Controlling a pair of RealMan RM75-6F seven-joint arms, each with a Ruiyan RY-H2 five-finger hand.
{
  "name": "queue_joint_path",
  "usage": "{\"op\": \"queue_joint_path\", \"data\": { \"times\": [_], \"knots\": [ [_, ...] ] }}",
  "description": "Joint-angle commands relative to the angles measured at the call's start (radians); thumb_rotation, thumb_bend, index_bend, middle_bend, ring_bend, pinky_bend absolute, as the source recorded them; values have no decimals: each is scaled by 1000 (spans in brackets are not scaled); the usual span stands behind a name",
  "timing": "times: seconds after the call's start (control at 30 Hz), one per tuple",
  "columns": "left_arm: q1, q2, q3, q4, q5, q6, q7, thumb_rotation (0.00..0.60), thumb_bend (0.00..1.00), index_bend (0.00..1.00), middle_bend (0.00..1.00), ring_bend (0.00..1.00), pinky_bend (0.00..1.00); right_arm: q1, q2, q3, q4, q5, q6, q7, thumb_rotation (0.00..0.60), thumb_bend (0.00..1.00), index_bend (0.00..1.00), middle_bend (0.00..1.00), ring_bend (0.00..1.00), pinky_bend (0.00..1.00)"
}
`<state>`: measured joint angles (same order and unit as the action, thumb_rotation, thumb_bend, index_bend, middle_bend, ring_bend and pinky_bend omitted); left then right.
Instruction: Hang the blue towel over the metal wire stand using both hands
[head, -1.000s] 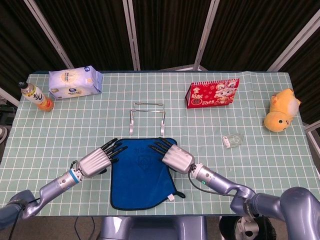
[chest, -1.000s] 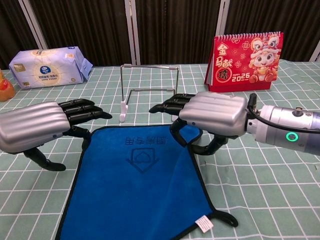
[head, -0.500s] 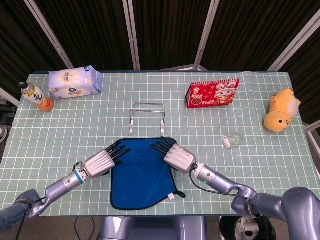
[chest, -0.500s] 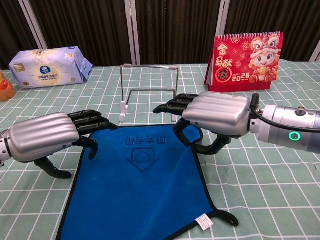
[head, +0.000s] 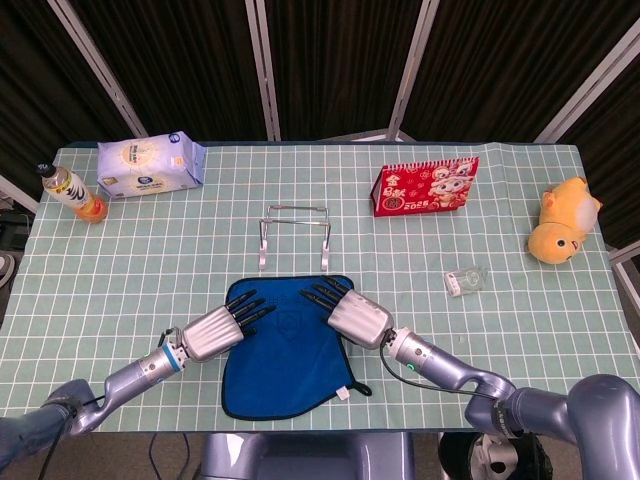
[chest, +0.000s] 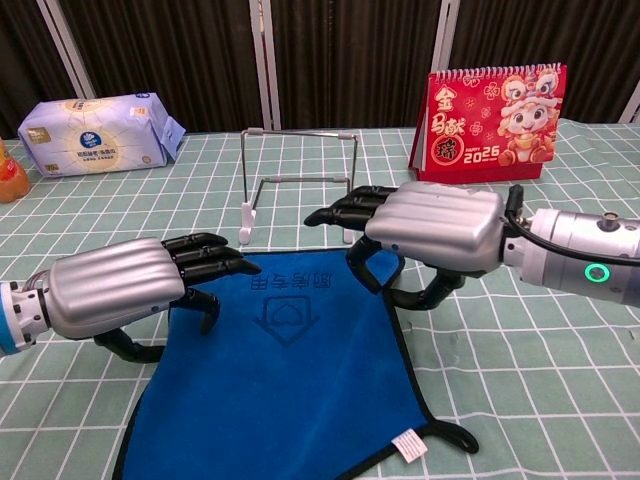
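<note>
A table (head: 120, 260) covered with a green checked cloth was seen before dark curtains. The blue towel (head: 285, 355) lay flat at the near edge, just in front of the metal wire stand (head: 295, 235). Above its far corners the left hand (head: 215, 332) and right hand (head: 352, 315) were held, the left still empty, the right grasping the towel.

left hand (chest: 120, 290), right hand (chest: 435, 228) — the left seemingly empty, the right holding the towel, both, palms down
</note>
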<state>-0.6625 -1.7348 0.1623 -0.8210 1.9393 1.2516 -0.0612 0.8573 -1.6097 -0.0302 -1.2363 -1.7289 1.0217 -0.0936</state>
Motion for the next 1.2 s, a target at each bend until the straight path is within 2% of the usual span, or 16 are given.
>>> {"op": "queue_joint_path", "data": {
  "times": [0.03, 0.13, 0.23, 0.4, 0.53, 0.73, 0.93, 1.07, 1.2],
  "knots": [
    [-6, 6, 2, -14, -6, -4, 12, 600, 276, 464, 0, 0, 0, -1, 3, 1, -5, -1, 2, -3, 600, 503, 663, 14, 0, 0],
    [-10, 10, 3, -25, -11, -8, 19, 600, 363, 465, 0, 0, 0, -1, 7, 3, -11, 0, 3, -6, 600, 503, 663, 15, 0, 0],
    [-14, 10, 4, -36, -16, -8, 17, 600, 453, 517, 0, 0, 0, -3, 11, 2, -16, 0, 3, -12, 600, 502, 663, 15, 0, 0],
    [-12, 7, 2, -46, -30, 2, 3, 600, 493, 754, 0, 0, 0, -7, 17, 2, -24, 1, 6, -17, 600, 502, 663, 16, 0, 0],
    [-2, 11, -9, -54, -53, 21, -13, 600, 518, 844, 0, 0, 0, -17, 34, 2, -42, -1, 24, -17, 600, 503, 663, 18, 0, 0],
    [16, 52, -38, -90, -76, 95, -18, 600, 526, 857, 0, 0, 0, -37, 82, 13, -96, -8, 80, -12, 600, 503, 664, 21, 0, 0],
    [22, 124, -84, -183, -98, 171, -6, 600, 527, 857, 0, 0, 0, -47, 160, 62, -194, -2, 142, -28, 600, 502, 665, 26, 0, 0],
    [12, 180, -146, -264, -120, 218, 35, 600, 527, 857, 0, 0, 0, -49, 214, 108, -262, 27, 159, -37, 600, 503, 665, 34, 0, 0],
    [-12, 203, -213, -290, -127, 264, 68, 600, 526, 858, 0, 0, 0, -40, 231, 166, -283, 66, 170, -33, 600, 503, 665, 37, 0, 0]
  ]
}}
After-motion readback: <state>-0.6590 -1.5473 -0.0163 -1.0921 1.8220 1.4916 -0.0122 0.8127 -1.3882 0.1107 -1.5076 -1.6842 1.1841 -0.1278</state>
